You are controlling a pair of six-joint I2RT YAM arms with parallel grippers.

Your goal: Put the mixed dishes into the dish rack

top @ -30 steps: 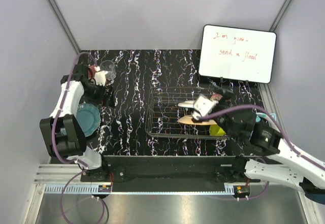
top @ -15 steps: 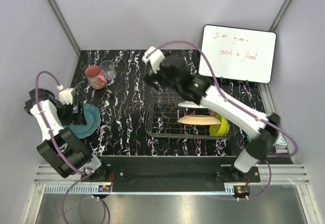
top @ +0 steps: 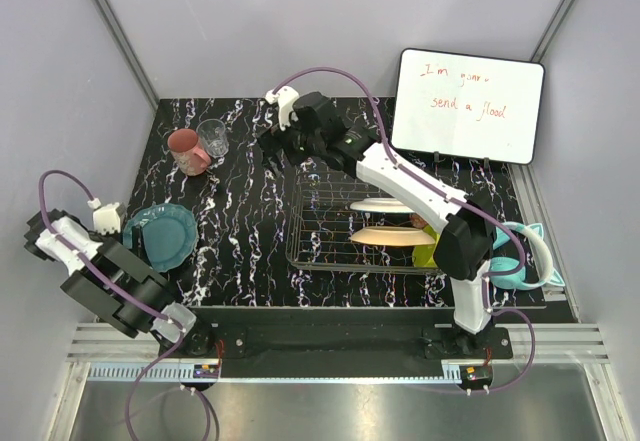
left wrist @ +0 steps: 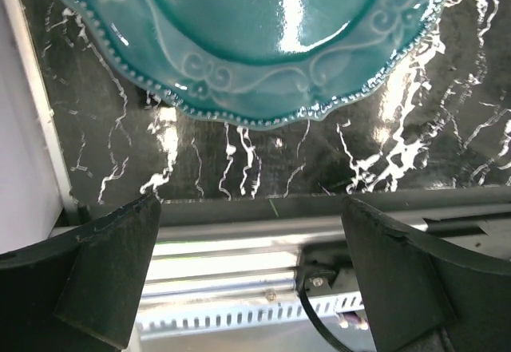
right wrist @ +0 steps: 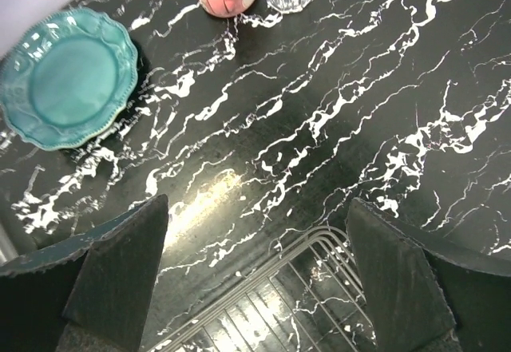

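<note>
Reaching past the dish rack (top: 310, 231), right gripper (top: 270, 149) spread; left gripper (left wrist: 249, 204) spread at table (top: 250, 261) left edge, apparently clear of teal plate (left wrist: 263, 33); beading clearest from left wrist.

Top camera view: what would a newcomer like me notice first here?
Probably the whiteboard with red handwriting, propped at the back right. Next, the right arm stretched over the wire dish rack, which holds plates, right gripper open above the marbled table. A teal plate lies at the left.
</note>
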